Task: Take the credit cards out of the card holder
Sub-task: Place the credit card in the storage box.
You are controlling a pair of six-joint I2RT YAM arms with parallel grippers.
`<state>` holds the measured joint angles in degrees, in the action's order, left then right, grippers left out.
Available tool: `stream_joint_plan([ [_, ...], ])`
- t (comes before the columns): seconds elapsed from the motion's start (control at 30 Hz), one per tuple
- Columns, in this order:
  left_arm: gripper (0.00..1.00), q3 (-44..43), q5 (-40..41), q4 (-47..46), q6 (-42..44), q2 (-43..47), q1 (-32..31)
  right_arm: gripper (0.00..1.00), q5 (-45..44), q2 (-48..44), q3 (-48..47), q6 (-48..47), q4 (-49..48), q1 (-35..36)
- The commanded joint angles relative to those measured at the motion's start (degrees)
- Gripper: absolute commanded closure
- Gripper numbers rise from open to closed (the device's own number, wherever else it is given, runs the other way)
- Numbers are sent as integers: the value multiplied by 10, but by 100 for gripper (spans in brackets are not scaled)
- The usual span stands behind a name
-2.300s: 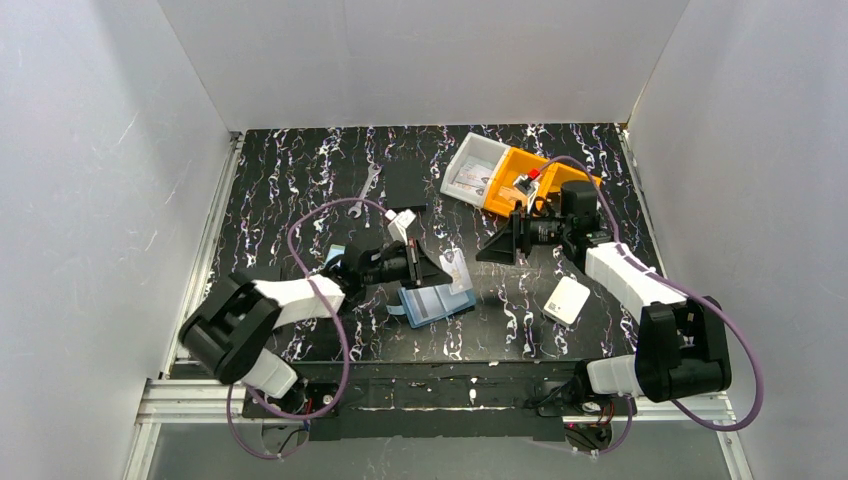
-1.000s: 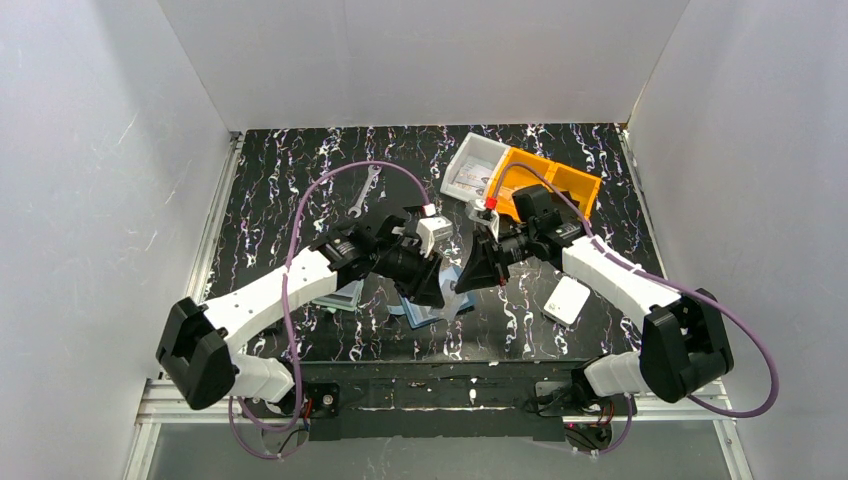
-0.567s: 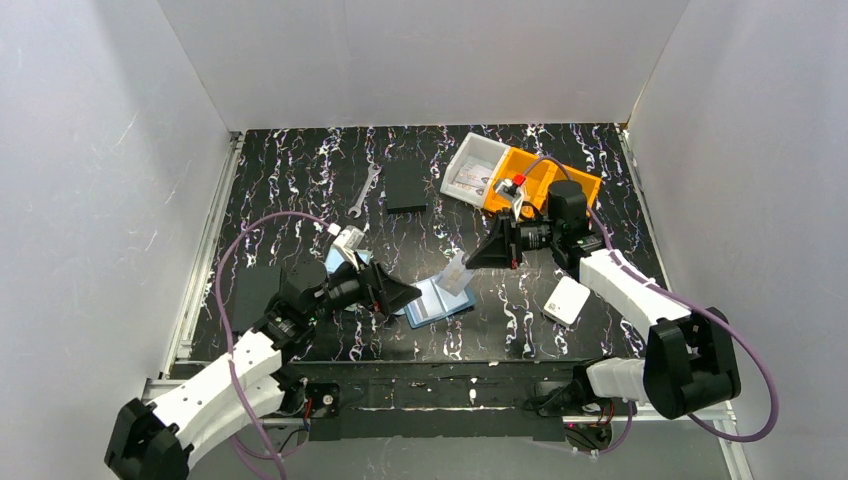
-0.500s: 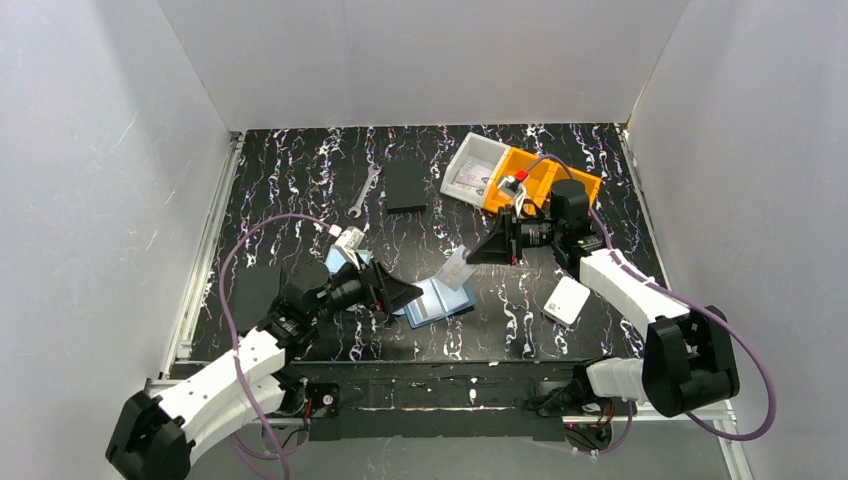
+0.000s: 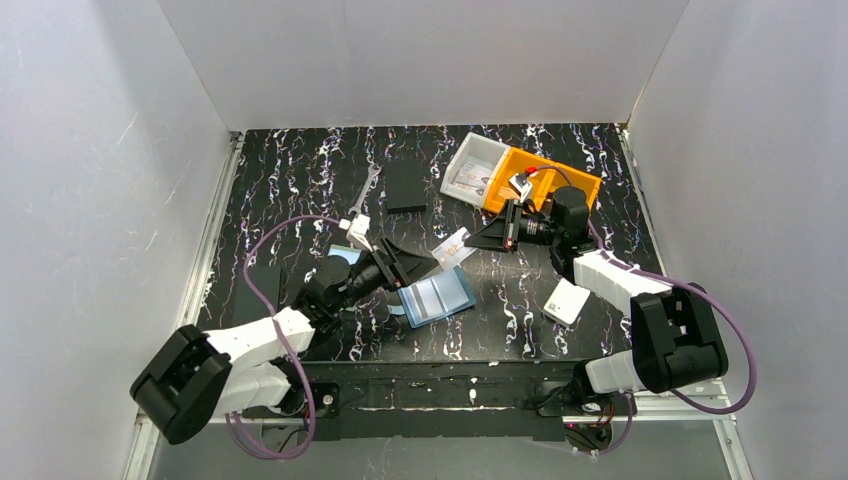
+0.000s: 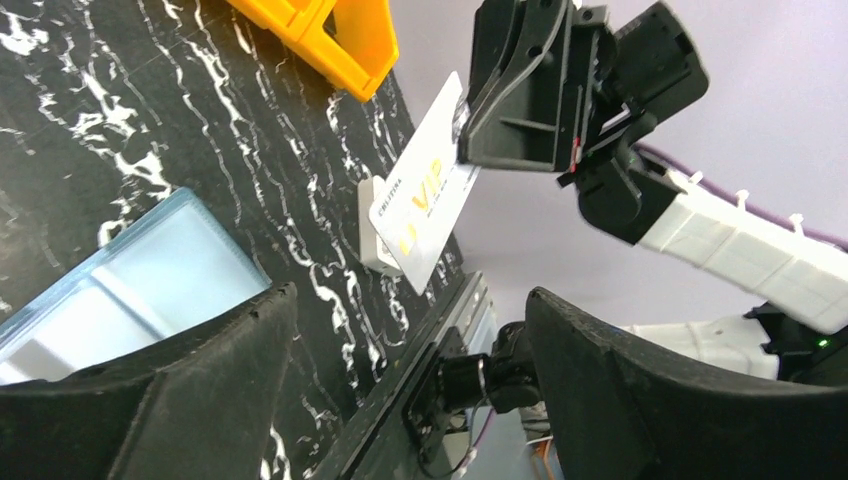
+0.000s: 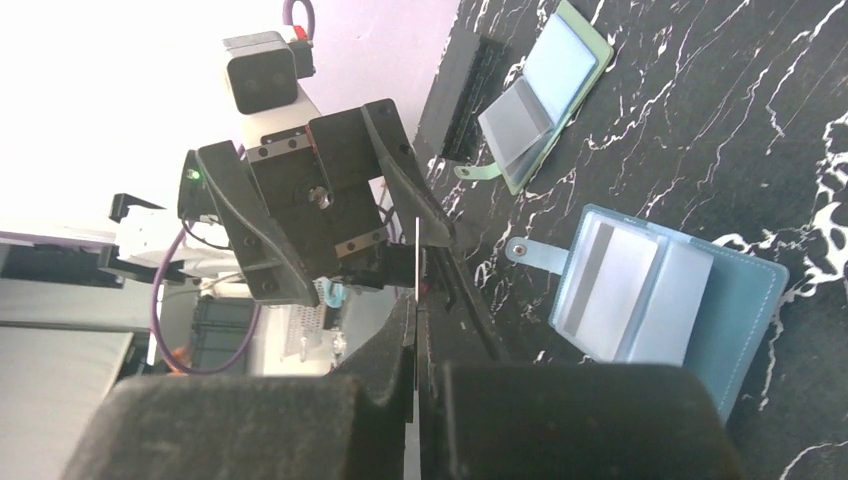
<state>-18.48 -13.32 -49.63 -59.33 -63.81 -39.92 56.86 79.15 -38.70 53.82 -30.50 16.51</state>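
So the right gripper (image 5: 474, 241) is pinching a white card (image 5: 452, 248) up in the air, just past the far edge of the holder (image 5: 437, 298). That holder is lying open flat on the surface (image 5: 300, 170) with a second card (image 7: 610, 275) showing in its pocket. The left gripper (image 5: 415, 268) is spread wide just off its left side.

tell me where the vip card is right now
In the top view the card is near centre, off the table, pinched in the right fingers, between the open blue card holder and the orange bin.
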Motion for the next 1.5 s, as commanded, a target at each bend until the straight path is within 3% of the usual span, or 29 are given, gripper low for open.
stream_joint_plan([
  [0.0, 23, -37, 40, -70, -26, -42, -15, 99, -13, -4, 9, 63, -76, 2],
  [0.2, 48, -71, 8, -138, -49, -125, -23, 99, -15, -13, 22, 65, -88, 3],
  [0.4, 63, -83, -6, -227, -85, -203, -26, 99, -11, -15, 23, 65, -90, 4],
  [0.53, 98, -91, -21, -276, -102, -235, -26, 99, -14, -22, 21, 39, -64, 4],
  [0.73, 100, -66, -25, -288, -79, -219, -25, 97, -24, -36, 8, -73, 34, 4],
  [0.8, 100, -49, -34, -276, -50, -201, -24, 74, -24, -42, -3, -140, 82, 3],
  [0.93, 100, -36, -94, -170, 33, -131, -12, 33, 4, -60, -35, -321, 190, 0],
  [1.03, 100, -59, -147, 35, 154, -53, -11, 7, 13, -78, -72, -495, 319, 0],
  [1.07, 100, -70, -158, 111, 197, -29, -12, 3, 11, -85, -83, -559, 371, 0],
  [1.13, 100, -89, -174, 224, 263, 9, -12, 2, 7, -98, -105, -666, 456, 0],
  [1.23, 100, -108, -199, 315, 320, 48, -13, 2, 18, -112, -122, -804, 557, 0],
  [1.47, 100, -143, -210, 403, 376, 61, -23, 1, 86, -84, -186, -995, 718, 1],
])
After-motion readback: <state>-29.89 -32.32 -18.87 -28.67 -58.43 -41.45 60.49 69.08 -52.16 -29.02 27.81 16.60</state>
